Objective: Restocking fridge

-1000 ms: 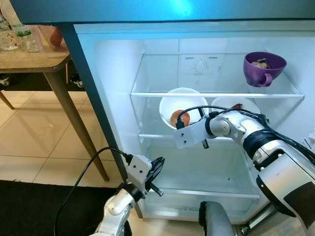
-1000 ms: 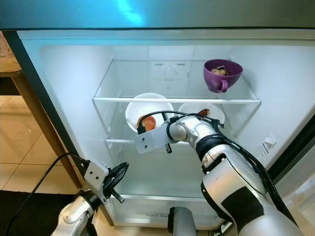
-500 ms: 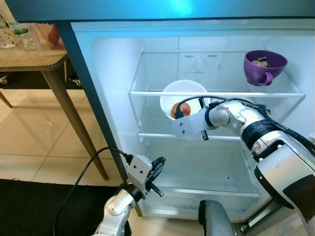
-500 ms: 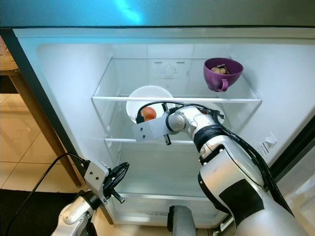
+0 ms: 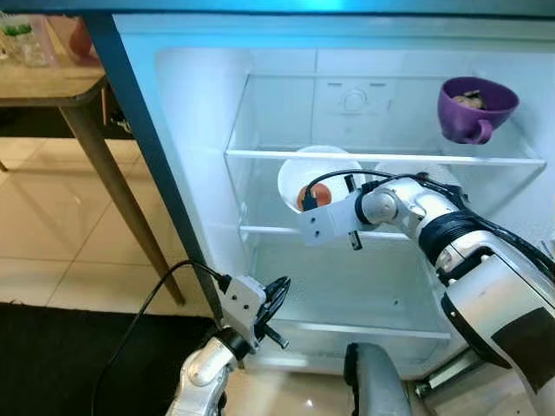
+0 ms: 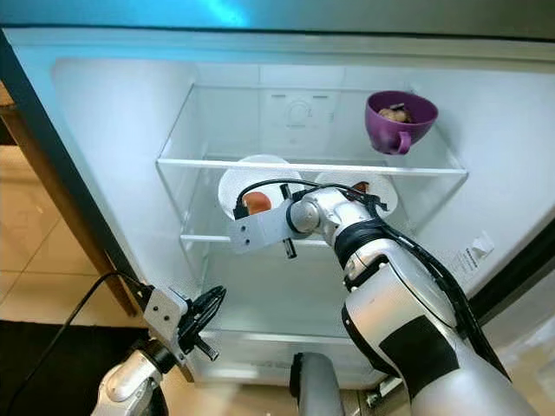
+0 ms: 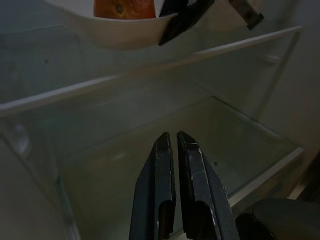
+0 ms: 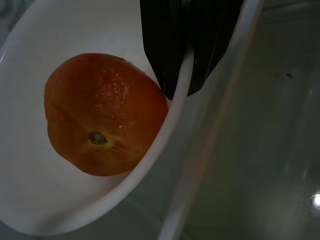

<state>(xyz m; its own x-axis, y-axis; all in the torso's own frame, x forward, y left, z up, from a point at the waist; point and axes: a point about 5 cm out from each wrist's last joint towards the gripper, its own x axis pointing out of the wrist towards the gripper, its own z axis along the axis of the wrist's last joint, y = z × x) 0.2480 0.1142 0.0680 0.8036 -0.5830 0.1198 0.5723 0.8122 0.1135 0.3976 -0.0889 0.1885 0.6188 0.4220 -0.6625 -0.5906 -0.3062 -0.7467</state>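
**Right wrist view: bowl rim pinched, tip-out risk**

Right wrist cam shows your right gripper (image 8: 182, 75) w/ its two black fingers closed across the rim of the white bowl (image 8: 60, 200), one finger inside, one outside. An orange fruit (image 8: 102, 127) sits loose in the bowl, touching or nearly touching the inner finger. Head cams put that bowl (image 5: 299, 173) on or just above the middle glass shelf (image 5: 260, 230) of the open fridge (image 5: 199, 113); can't tell if it's fully seated. A 2nd white bowl (image 6: 381, 192) sits just beside it, behind your wrist. Purple cup (image 5: 475, 106) is up on the top shelf, well apart.

Left gripper (image 7: 176, 142) hangs low by the bottom compartment, fingers nearly together w/ a thin gap, holding nothing.

Risks as I judge them:
- Thin rim grip, so any wrist roll could tilt the bowl and let the fruit roll out.
- Letting go before the base is flat on the glass could drop or slide it off the front edge.
- Pushing deeper may knock the neighbouring bowl.
- Pulling out w/ the inner finger hooked on the rim could drag the bowl along.
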